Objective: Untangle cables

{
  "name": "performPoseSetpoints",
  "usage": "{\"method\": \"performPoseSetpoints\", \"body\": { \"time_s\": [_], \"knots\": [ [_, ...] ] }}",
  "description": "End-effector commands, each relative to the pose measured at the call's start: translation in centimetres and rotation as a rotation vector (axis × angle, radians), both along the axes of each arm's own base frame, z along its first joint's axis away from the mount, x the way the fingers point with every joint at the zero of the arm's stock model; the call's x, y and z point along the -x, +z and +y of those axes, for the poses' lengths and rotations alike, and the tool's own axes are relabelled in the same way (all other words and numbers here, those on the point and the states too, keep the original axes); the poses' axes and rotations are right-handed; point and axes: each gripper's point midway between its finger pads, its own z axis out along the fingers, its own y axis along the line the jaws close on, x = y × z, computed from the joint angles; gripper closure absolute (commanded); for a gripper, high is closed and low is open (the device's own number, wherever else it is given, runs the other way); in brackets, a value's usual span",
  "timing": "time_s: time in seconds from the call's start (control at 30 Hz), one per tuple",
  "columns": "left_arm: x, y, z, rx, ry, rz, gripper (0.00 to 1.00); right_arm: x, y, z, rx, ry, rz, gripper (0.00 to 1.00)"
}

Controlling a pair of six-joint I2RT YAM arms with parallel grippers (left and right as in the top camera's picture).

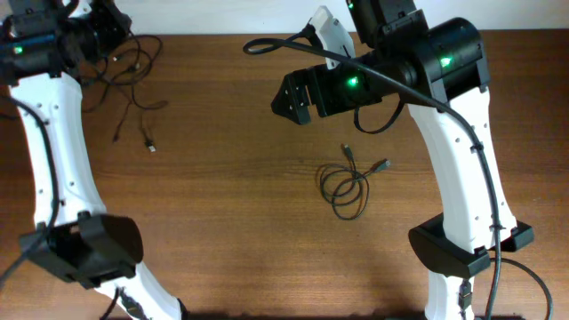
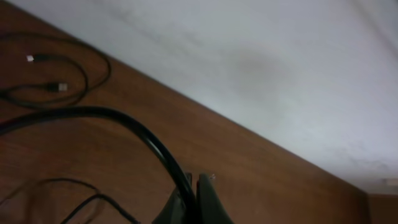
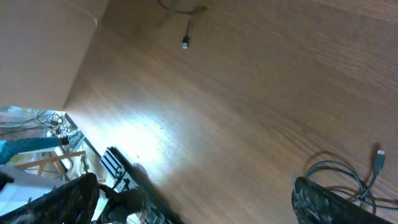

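1. A brown wooden tabletop [image 1: 231, 222] is sitting below a white wall, with the tangled cables [image 1: 124, 67] lying far left and one freed coil [image 1: 345, 185] centre-right.
2. The left gripper [image 2: 195, 186] is apparently pinching a tangle strand. The right gripper [image 1: 289, 93] is hovering wide and empty.
3. Separating looks to be underway. Next, the left gripper is probably laying its strand down at the left.

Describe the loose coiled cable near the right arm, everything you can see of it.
The coiled cable is thin, black and flexible-looking. It lies flat on the wooden table in a few loose overlapping loops. Both ends stick out of the coil, each with a small plug. It lies right of mid-table, apart from the tangle. Only the table touches it.
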Motion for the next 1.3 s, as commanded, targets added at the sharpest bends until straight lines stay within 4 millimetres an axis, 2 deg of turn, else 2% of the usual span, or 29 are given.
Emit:
{"method": "performPoseSetpoints", "body": {
  "time_s": [0.0,0.1,0.13,0.2,0.4,0.53,0.6,0.8,0.87,0.93,0.97,1.0,1.03,1.13,1.2,1.27],
  "knots": [
    [-0.4,-2.1,2.6,0.001,0.004,0.029,1.00,0.0,-0.2,-0.2,0.017,0.006,-0.007,0.02],
    [-0.2,-3.6,5.2,-0.007,0.038,0.054,1.00,0.0,-0.3,-0.2,0.022,0.021,-0.018,0.02],
    [-0.1,-4.3,6.6,-0.018,0.050,0.066,1.00,0.0,-0.3,-0.2,0.023,0.023,-0.020,0.01],
    [0.6,-5.8,9.2,-0.009,0.103,0.105,1.00,0.0,-0.3,-0.2,0.023,0.023,-0.020,0.02],
    [3.0,-9.9,15.1,0.042,0.217,0.215,1.00,-0.1,-0.4,-0.1,0.024,0.023,-0.018,0.01],
    [3.9,-11.2,17.4,0.049,0.269,0.245,1.00,-0.1,-0.5,-0.1,0.025,0.023,-0.016,0.01],
    [5.3,-11.9,19.9,0.015,0.380,0.294,1.00,-0.1,-0.5,-0.1,0.028,0.021,-0.018,0.02],
    [9.2,-12.9,25.8,-0.139,0.682,0.413,1.00,-0.1,-0.5,-0.1,0.028,0.021,-0.018,0.02],
    [10.0,-13.4,26.9,-0.186,0.730,0.445,1.00,-0.1,-0.5,-0.1,0.029,0.021,-0.016,0.01],
    [10.3,-15.5,27.8,-0.207,0.752,0.498,0.99,-0.2,-0.8,-0.1,0.034,0.021,-0.007,0.02],
    [10.3,-16.5,28.0,-0.205,0.752,0.517,0.70,-0.2,-1.0,-0.1,0.036,0.021,-0.001,0.01],
    [10.2,-17.2,28.1,-0.200,0.750,0.528,0.31,-0.2,-1.3,-0.1,0.041,0.021,0.008,0.01],
    [10.2,-18.5,28.2,-0.189,0.744,0.549,0.01,-0.2,-1.6,-0.1,0.046,0.021,0.018,0.01],
    [9.7,-20.6,27.4,-0.121,0.696,0.569,0.01,-0.4,-2.4,-0.4,0.073,0.013,0.034,0.02],
    [9.0,-20.6,26.8,-0.087,0.661,0.548,0.01,-0.6,-3.1,-0.7,0.100,-0.001,0.039,0.02],
    [7.8,-20.5,25.3,-0.066,0.540,0.513,0.01,-0.7,-3.6,-0.7,0.110,-0.001,0.054,0.02]
  ]
}}
